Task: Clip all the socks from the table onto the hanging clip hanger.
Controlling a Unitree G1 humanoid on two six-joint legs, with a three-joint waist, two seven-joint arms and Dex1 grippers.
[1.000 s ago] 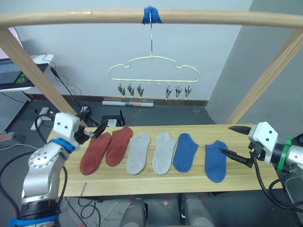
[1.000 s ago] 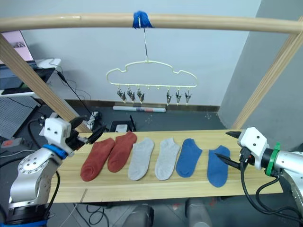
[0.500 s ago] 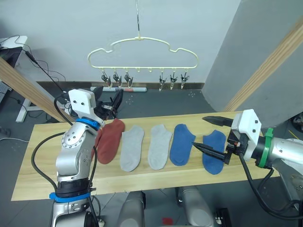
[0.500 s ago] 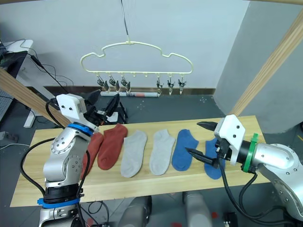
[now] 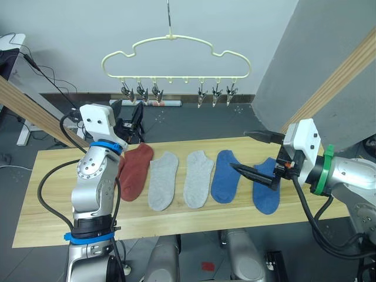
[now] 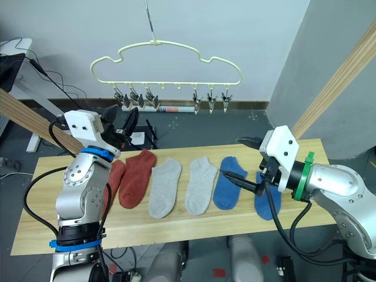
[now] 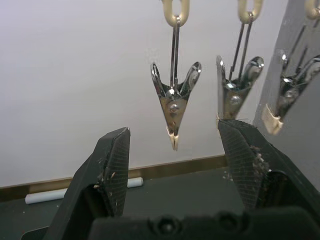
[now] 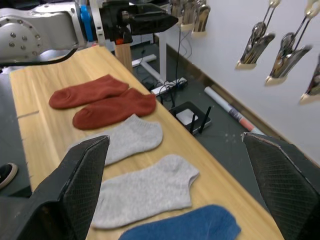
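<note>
Socks (image 5: 198, 178) lie below both spread tools (image 5: 127, 116) (image 5: 254, 154); clips (image 7: 173, 109) perhaps near left.

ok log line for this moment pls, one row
stage: pre-grasp | socks: six flat on table | clip hanger: clips bare | left gripper: open, raised near clips | right gripper: open, over blue socks

This looks like a robotics lab. Loose cables (image 5: 44, 73) trail over a dark floor (image 5: 194, 126) beside a desk (image 5: 12, 44), under bare grey walls (image 5: 76, 29)
</note>
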